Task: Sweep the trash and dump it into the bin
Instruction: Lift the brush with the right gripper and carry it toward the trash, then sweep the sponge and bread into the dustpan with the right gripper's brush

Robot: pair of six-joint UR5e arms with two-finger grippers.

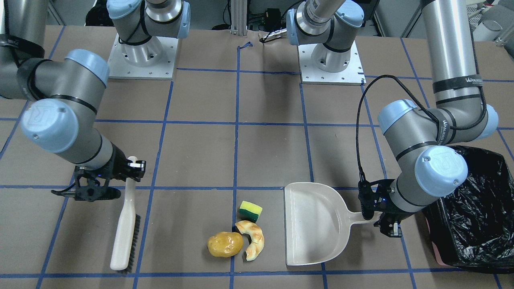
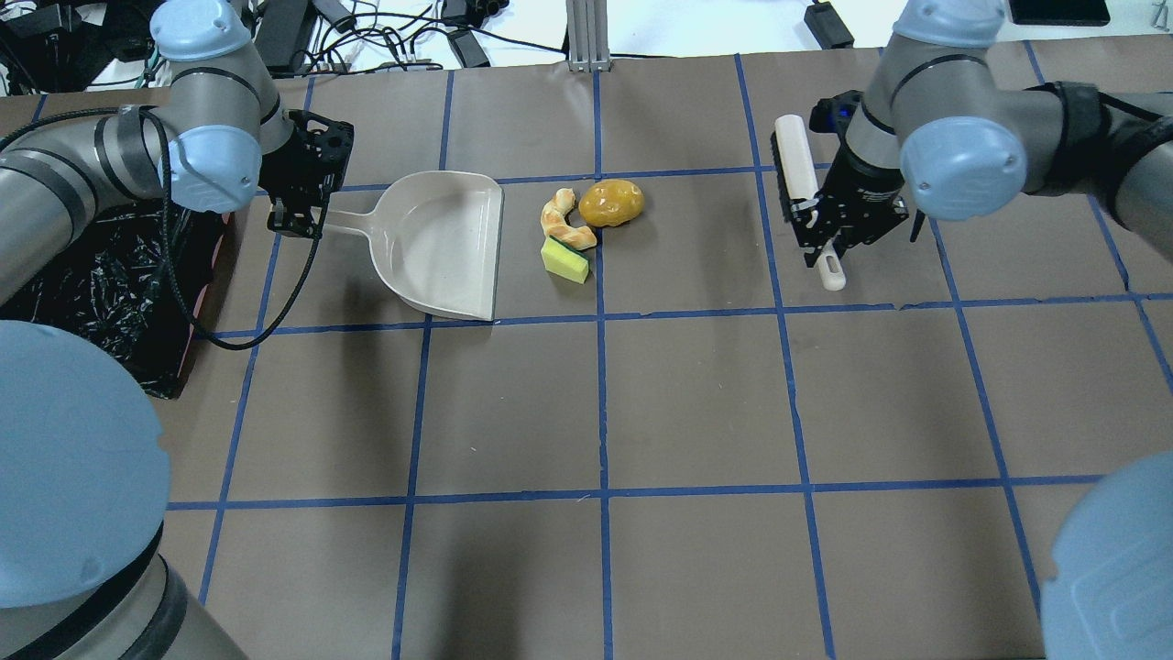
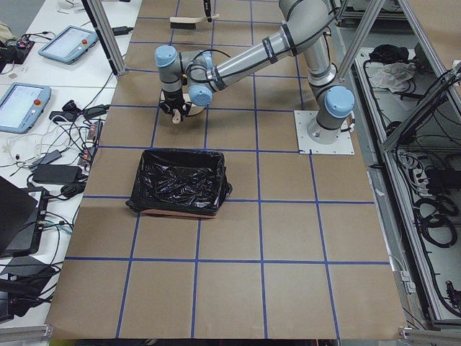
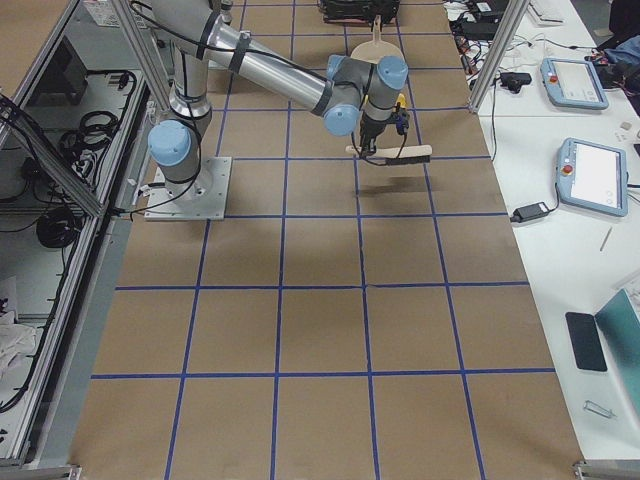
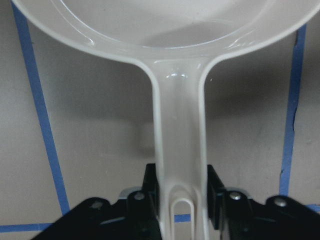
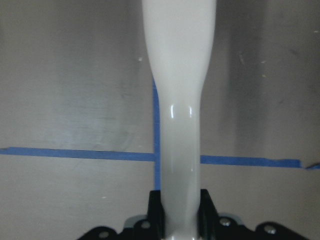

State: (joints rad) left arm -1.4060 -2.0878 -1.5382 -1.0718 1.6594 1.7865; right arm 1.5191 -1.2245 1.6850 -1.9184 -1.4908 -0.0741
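Note:
The trash lies together on the brown table: a yellow sponge with green backing (image 1: 250,210) (image 2: 564,260), a glossy potato (image 1: 225,244) (image 2: 611,203) and a curved bread piece (image 1: 253,239) (image 2: 564,225). My left gripper (image 2: 298,215) (image 5: 181,192) is shut on the handle of a beige dustpan (image 1: 313,224) (image 2: 440,243), whose open mouth faces the trash a short way off. My right gripper (image 2: 825,234) (image 6: 180,210) is shut on the handle of a white brush (image 1: 126,224) (image 2: 795,160) on the trash's other side. The black-lined bin (image 1: 478,216) (image 2: 101,284) stands beside the left arm.
Blue tape lines grid the table. The two arm bases (image 1: 142,60) (image 1: 331,64) stand at the robot's side of the table. In the exterior right view the brush (image 4: 395,152) casts a shadow below itself. Cables and devices lie beyond the far table edge (image 2: 367,37).

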